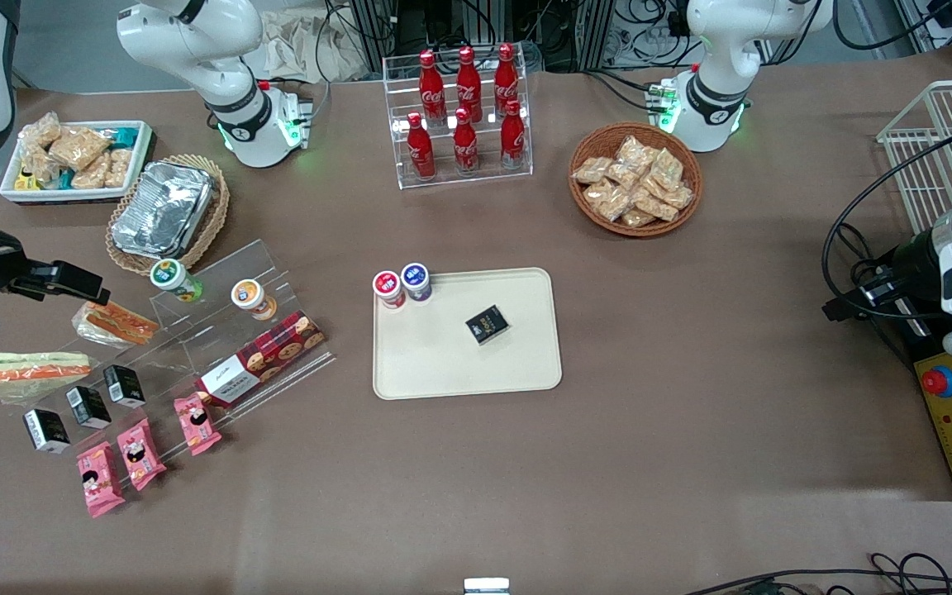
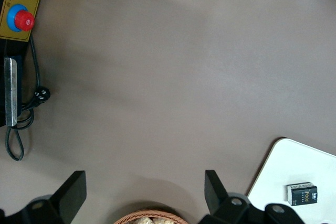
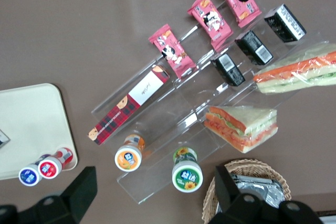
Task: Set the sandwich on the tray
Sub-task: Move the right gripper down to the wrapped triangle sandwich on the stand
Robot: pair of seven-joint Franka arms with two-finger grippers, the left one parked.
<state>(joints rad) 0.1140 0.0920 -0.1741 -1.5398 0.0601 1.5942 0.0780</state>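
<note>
The sandwich is a large clear-wrapped wedge with pale bread and green and orange filling. It lies on the clear stand at the working arm's end and also shows in the right wrist view. The cream tray lies mid-table and holds a small black box and two small jars; its corner shows in the right wrist view. My gripper hovers open and empty above the table, farther from the front camera than the sandwich. In the right wrist view the gripper is over the clear stand's edge.
A smaller sandwich with an orange-red top lies beside the large one. A clear acrylic stand holds jars, a cookie box, black boxes and pink packets. A foil container in a basket and a white snack bin stand nearby.
</note>
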